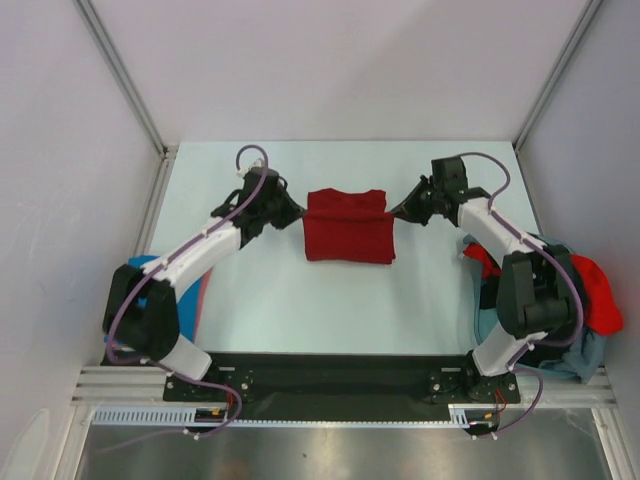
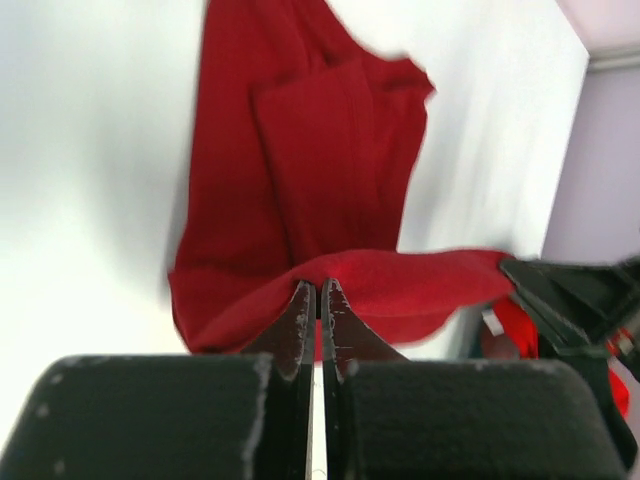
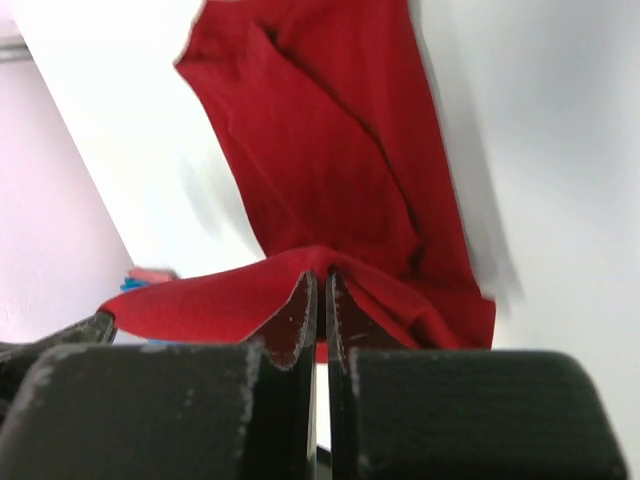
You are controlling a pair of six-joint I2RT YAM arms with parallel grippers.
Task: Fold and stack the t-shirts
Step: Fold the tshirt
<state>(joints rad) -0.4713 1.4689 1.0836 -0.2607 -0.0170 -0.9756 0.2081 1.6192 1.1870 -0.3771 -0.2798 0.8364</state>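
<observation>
- Blue shirt (image 1: 150,272): it lies flat at the left edge of the table (image 1: 300,310), partly hidden under the left arm. A reddish strip shows along its right side. It looks like the start of the stack, but I cannot tell how many shirts are in it.
- Left gripper (image 2: 318,300): the fingers are pinched tight on the left end of a raised band of the dark red shirt (image 1: 347,232).
- Dark red shirt: it sits mid-table between the two arms, already narrowed to a rough rectangle with the sleeves turned in. Its near part is lifted and stretched between the grippers, above the rest of the cloth, which lies on the table.
- Right gripper (image 3: 320,290): it is clamped tight on the right end of the same band, level with the left gripper.
- Heap at the right edge: a bright red shirt (image 1: 598,290) and a grey-blue shirt (image 1: 585,352) lie crumpled behind the right arm, unfolded.
- Progress, as I judge it: the task is early to midway. The dark red shirt is mid-fold and needs this crosswise fold laid down. It must then go onto the stack at the left. The heap has not been started.
</observation>
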